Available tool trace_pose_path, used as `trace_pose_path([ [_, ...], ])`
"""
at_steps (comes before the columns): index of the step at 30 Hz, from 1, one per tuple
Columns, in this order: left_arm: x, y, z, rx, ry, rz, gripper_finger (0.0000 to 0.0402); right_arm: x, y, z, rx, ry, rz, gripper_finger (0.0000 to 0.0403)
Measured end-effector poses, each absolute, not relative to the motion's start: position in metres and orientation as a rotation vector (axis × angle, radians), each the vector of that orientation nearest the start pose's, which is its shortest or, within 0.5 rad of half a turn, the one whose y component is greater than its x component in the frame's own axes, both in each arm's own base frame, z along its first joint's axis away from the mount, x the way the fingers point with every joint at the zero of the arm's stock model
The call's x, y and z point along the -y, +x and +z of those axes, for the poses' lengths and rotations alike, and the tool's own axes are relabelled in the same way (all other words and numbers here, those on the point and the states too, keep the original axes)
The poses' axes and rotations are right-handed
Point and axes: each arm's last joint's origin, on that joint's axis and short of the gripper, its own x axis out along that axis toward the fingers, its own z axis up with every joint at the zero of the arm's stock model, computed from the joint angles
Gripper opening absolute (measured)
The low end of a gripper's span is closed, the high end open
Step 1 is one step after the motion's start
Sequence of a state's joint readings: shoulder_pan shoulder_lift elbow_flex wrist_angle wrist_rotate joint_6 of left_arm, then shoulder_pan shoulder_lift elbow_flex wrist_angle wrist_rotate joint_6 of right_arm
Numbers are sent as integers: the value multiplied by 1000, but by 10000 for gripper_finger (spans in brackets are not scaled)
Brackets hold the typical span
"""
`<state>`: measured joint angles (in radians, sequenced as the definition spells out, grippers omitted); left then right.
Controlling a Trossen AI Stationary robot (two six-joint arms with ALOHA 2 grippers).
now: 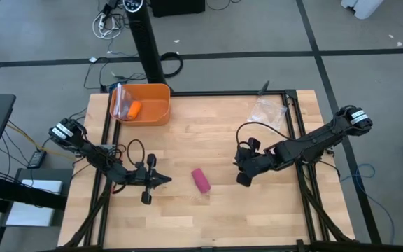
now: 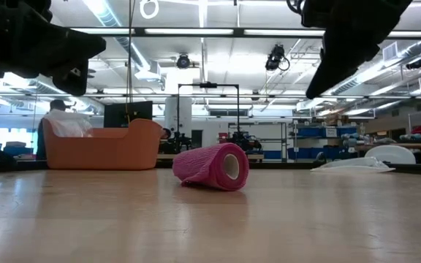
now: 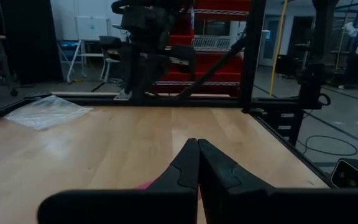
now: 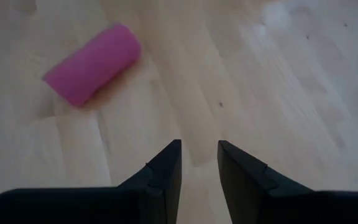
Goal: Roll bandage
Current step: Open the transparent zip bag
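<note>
Right of bandage (image 1: 200, 180), right gripper (image 1: 243, 172) hangs over bare wood, fingers slightly parted, nothing between them; own wrist view shows gap plainly, high view does not. Left of bandage, left gripper (image 1: 161, 180) is raised, fingers pressed together, empty. Bandage lies as rolled pink cylinder on table (image 1: 208, 220), between both grippers, touching neither. Low view alone shows roll's open end and hollow core. Beyond bandage, at far left corner, orange bin (image 1: 150, 112); high view shows its contents. Far right of bandage, clear plastic bag (image 1: 267, 109).

One rolled bandage (image 1: 200, 180), one orange bin (image 1: 145, 105), one plastic bag (image 1: 266, 110), two tools.
</note>
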<state>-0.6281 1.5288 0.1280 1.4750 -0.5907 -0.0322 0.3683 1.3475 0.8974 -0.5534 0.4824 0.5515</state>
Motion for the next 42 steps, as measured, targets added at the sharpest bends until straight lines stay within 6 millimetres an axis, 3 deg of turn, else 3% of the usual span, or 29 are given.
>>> trace_pose_path([
  [10, 106, 172, 143, 60, -98, -44, 7, -77, 234, 222, -989, 81, -365, 103],
  [24, 106, 172, 142, 54, -45, -43, 7, -44, 219, 215, -1262, -26, -436, 142],
  [36, 106, 172, 142, 50, -13, -42, 7, 40, 204, 187, -1451, 38, -562, 145],
  [42, 106, 172, 138, 21, 8, -42, 8, 84, 196, 182, -1410, 106, -654, 145],
])
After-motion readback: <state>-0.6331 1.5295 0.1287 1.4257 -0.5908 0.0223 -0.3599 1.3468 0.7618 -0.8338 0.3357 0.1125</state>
